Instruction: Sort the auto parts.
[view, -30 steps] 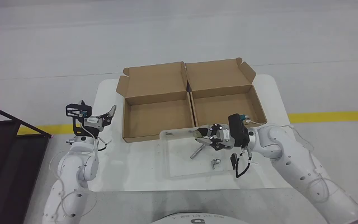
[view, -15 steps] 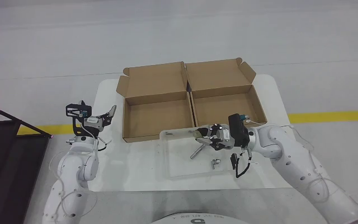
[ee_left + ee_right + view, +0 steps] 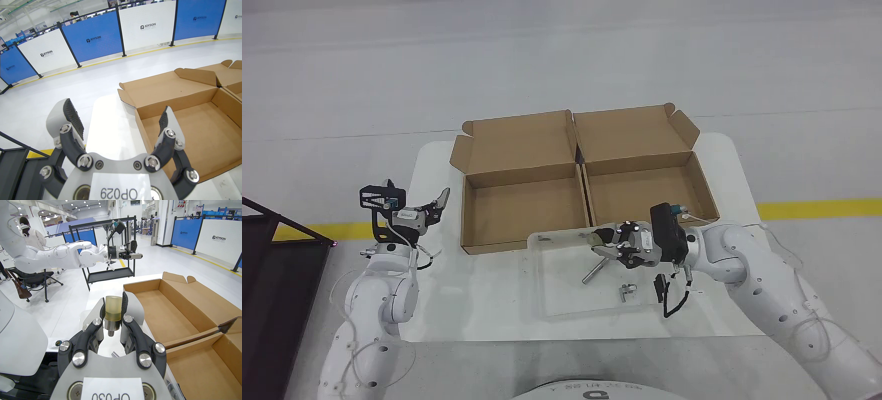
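Right gripper [image 3: 113, 298] is clamped on a bumper [image 3: 112, 308], and we see it above the far side of the tray, just short of the boxes; left gripper [image 3: 119, 112] hangs spread wide and empty over the table's [image 3: 492, 295] left edge, beside the left box [image 3: 522, 212]. On that table the left box and the right box [image 3: 647, 195] sit side by side, flaps up and bare inside, with the clear tray [image 3: 560, 292] touching or nearly touching their near walls. A rod [image 3: 592, 271] and a small fitting [image 3: 627, 293] lie in the tray. The bumper is a short, yellowish, see-through cylinder, which we judge to be rubbery and likely to give a little under squeeze, so it should not slip against the ribbed pads [image 3: 124, 303]. Below it a steel collar [image 3: 112, 325] looks stiff and probably carries most of the weight, though we judge the whole piece light. A threaded stud [image 3: 111, 333] pokes out smallest of all. We would hold it as now, across the soft body close to the collar, firmly but without crushing, and keep off the threads.
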Robot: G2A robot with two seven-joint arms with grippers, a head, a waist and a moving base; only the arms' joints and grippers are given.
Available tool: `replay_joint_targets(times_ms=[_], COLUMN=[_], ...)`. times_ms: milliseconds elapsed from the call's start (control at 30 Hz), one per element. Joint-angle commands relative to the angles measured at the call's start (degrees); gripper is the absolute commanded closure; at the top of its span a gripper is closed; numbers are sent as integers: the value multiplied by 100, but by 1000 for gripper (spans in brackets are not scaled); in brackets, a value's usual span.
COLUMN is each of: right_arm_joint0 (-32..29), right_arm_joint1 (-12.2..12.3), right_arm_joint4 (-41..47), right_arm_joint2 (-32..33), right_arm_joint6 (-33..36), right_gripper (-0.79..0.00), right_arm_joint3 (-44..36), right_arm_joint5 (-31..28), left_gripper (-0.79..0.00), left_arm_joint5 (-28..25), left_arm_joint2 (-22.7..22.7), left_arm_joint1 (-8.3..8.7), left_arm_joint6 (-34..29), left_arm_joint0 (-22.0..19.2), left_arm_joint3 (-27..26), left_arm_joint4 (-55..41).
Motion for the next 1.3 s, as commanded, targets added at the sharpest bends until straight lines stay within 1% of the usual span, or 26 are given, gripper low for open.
replay_joint_targets(times_ms=[0,167,300,533,667,767,833,867,900,1000,1267], right_arm_joint0=[-6,196,453,1200,1546,1744,1820,1831,1827,1679,1316], right_arm_joint1=[-16,-29,-15,17,24,-2,-23,-34,-47,-141,-483], right_arm_joint4=[151,804,1378,3328,4754,6217,7069,7351,7432,7898,8676], right_arm_joint2=[-44,-306,-567,-1419,-1854,-2046,-1971,-1860,-1728,-1463,-740], right_arm_joint6=[-28,-76,22,382,783,1430,2107,2432,2740,3453,4900], right_gripper=[0,0,0,0,0,0,0,0,0,0,0], right_arm_joint3=[-23,-3,20,-161,-293,-380,-268,-139,-1,69,274], right_arm_joint5=[-33,-33,-33,-33,-33,-33,-33,-33,-33,-33,-33], left_gripper=[-785,-785,-785,-785,-785,-785,-785,-785,-785,-785,-785], left_arm_joint5=[0,0,0,0,0,0,0,0,0,0,0], left_arm_joint2=[0,0,0,0,0,0,0,0,0,0,0], left_arm_joint1=[0,0,0,0,0,0,0,0,0,0,0], left_arm_joint6=[0,0,0,0,0,0,0,0,0,0,0], left_arm_joint0=[0,0,0,0,0,0,0,0,0,0,0], left_arm_joint3=[0,0,0,0,0,0,0,0,0,0,0], left_arm_joint4=[0,0,0,0,0,0,0,0,0,0,0])
